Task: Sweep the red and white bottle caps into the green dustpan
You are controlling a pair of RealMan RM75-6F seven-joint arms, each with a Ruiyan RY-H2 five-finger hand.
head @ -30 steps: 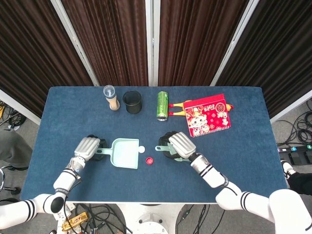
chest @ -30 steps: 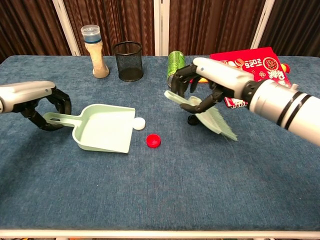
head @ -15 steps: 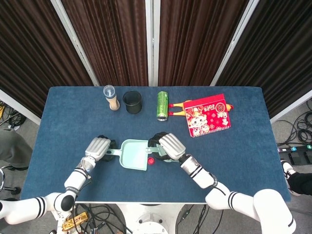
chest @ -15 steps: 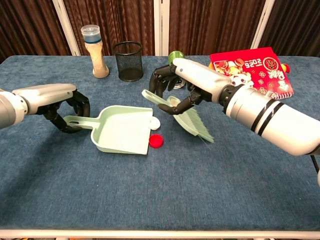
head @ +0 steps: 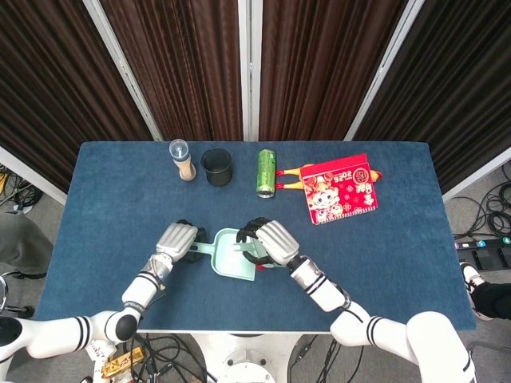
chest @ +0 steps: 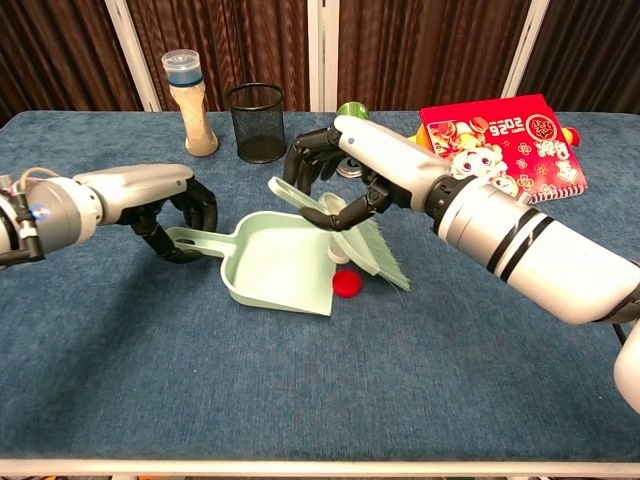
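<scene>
My left hand (chest: 178,214) (head: 177,238) grips the handle of the green dustpan (chest: 272,266) (head: 231,257), which lies flat near the table's middle. My right hand (chest: 352,166) (head: 270,238) holds a pale green brush (chest: 362,241) by its handle, with the bristles down at the pan's open right edge. The red cap (chest: 347,285) lies on the cloth, touching the pan's lip just below the bristles. Behind the bristles only a sliver of the white cap (chest: 339,260) shows, at the pan's mouth. In the head view my right hand hides the white cap and part of the red one.
Along the back stand a spice shaker (chest: 190,100), a black mesh cup (chest: 257,122) and a lying green can (head: 266,171). A red printed packet (chest: 505,135) lies at the back right, over a yellow item (head: 289,177).
My left hand has slid the dustpan rightwards. My right hand has carried the brush leftwards, and the caps now sit at the pan's mouth under the bristles.
</scene>
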